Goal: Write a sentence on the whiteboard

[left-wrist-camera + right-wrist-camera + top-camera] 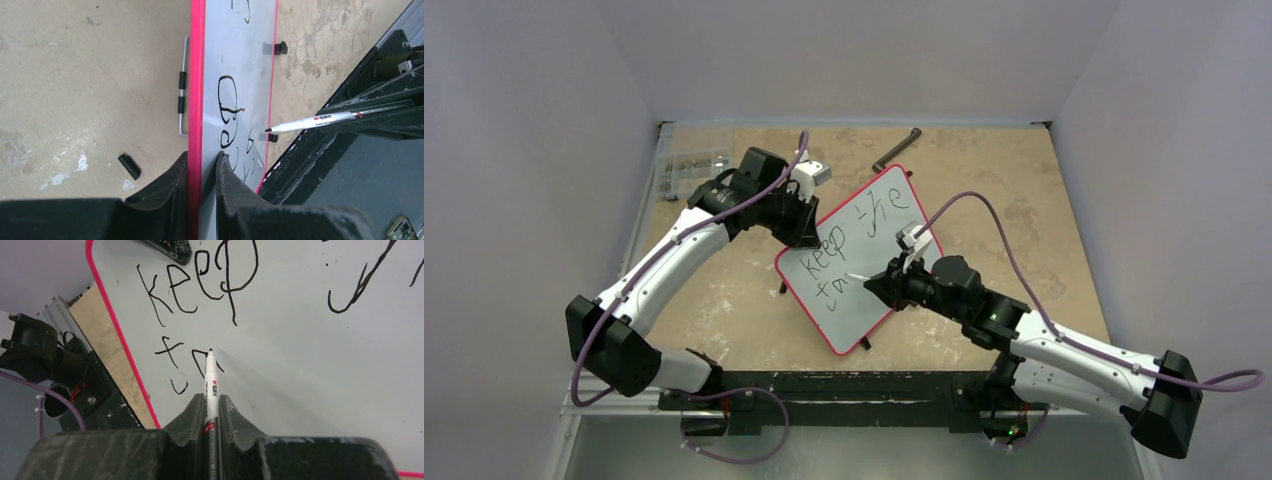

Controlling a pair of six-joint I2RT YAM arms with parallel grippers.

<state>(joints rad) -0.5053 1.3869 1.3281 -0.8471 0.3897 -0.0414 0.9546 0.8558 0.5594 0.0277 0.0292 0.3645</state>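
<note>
Sentence (231,290) "keep the fa" (white marker (211,390))

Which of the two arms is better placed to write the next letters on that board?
Right. The right fingers grip the marker, whose tip sits at the unfinished second line of the sentence on the whiteboard. The left fingers are clamped on the whiteboard's red rim, steadying it.

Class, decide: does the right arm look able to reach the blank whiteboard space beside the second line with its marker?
Probably yes: the marker tip is there, the whiteboard beside it is bare, and the left fingers grip only its edge.
</note>
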